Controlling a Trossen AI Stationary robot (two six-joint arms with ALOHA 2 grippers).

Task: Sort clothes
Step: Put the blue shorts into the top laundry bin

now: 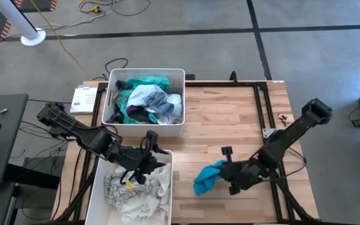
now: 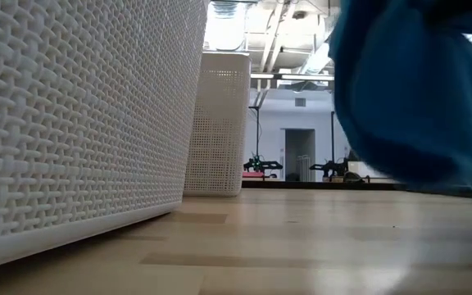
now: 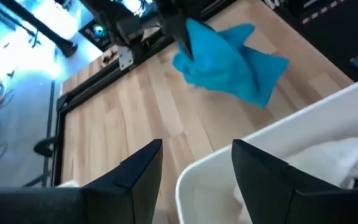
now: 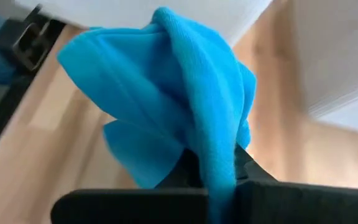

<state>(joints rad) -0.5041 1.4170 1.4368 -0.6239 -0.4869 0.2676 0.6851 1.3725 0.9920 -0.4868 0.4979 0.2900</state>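
High view: the right gripper hangs low over the wooden counter, its jaws clamped on a bright blue garment that bunches out from the jaw tips toward the near bin. The right wrist view shows the same blue cloth pinched between the two dark fingers and draping forward of them; in the low view it fills the upper right, with its lowest fold just above the counter top.

The left gripper sits over the edge of the near bin, jaws apart with nothing between them. In the left wrist view the open fingers frame the bin's rim, and the blue garment lies beyond them, held by the other arm.

Below and beside the left jaws, the near bin holds crumpled white and pale grey clothes. The far bin, close behind the left jaws, holds a heap of coloured clothes: teal, white, grey-blue and dark pieces tangled together.
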